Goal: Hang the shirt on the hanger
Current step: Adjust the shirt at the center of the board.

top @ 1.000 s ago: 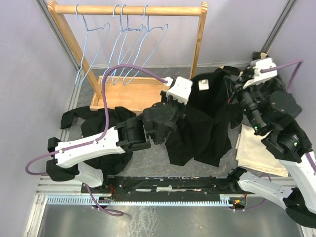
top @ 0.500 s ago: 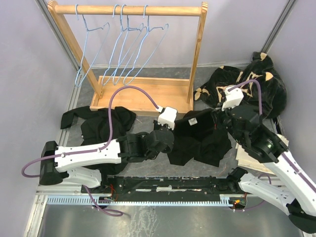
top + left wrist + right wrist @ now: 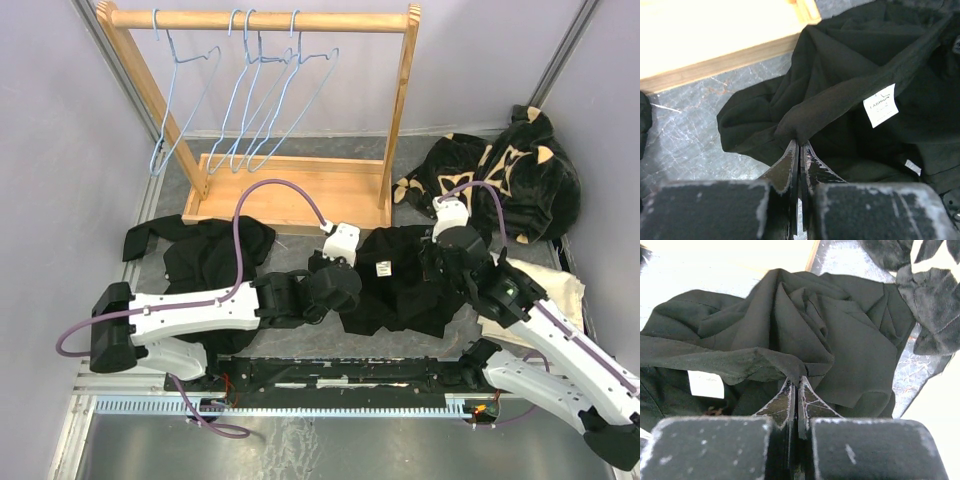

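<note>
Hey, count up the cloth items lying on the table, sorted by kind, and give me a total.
Plain black garments: 2, the tagged shirt and the second black garment
Black plush garment with tan flower motifs: 1
Cream cloth: 1
Total: 4

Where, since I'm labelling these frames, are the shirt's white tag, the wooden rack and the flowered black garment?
white tag (image 3: 880, 105), left wrist view, middle of the label
wooden rack (image 3: 200, 18), top external view, its top rail
flowered black garment (image 3: 545, 190), top external view, plush middle
</note>
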Robot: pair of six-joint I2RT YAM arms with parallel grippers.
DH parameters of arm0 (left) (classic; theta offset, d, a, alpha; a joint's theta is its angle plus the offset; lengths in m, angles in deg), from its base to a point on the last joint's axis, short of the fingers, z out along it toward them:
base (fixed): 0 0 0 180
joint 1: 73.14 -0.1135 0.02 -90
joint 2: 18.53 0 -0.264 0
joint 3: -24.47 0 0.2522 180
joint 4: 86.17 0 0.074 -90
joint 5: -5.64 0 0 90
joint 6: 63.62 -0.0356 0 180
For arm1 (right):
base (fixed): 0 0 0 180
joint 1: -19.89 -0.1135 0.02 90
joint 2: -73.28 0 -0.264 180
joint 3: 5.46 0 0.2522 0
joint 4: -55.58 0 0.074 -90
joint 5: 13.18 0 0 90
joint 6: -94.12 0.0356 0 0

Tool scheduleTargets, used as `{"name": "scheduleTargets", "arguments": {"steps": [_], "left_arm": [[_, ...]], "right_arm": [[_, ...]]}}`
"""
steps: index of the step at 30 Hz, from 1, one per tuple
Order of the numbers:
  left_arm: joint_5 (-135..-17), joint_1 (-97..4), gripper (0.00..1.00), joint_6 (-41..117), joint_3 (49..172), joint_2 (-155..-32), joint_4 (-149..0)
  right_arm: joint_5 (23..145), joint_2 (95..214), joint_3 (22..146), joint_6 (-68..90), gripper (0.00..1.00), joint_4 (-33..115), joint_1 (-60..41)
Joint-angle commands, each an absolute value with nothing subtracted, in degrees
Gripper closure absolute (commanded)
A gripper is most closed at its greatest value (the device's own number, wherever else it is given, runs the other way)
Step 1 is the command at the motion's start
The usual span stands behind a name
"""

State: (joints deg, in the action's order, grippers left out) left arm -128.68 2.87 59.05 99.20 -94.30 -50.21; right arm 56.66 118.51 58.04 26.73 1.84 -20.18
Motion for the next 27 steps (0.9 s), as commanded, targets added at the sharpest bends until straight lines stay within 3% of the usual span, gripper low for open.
{"name": "scheduleTargets", "arguments": {"steps": [1,16,21,24,27], "left_arm": [[-124.8,0.3,0.97,62.9,97.0,-96.0,-53.5],[-111.2,-10.2,0.97,61.5,91.8,-100.0,-59.5],[-110.0,-10.7,0.87,60.9,92.8,-102.6,-59.4],[-110.1,-10.6,0.71,61.6,92.5,-101.5,-58.0],[-110.7,-10.6,0.60,62.3,90.2,-97.5,-57.4]], "right_arm": [[53.0,120.4,56.9,30.6,1.00,2.1,-20.0],[51.9,133.1,54.0,38.1,1.00,4.5,-20.0],[52.0,138.4,54.2,37.1,0.98,5.9,-19.7],[52.8,137.8,55.1,37.5,0.85,5.1,-19.7],[53.7,132.8,54.6,37.7,0.58,5.6,-19.7]]}}
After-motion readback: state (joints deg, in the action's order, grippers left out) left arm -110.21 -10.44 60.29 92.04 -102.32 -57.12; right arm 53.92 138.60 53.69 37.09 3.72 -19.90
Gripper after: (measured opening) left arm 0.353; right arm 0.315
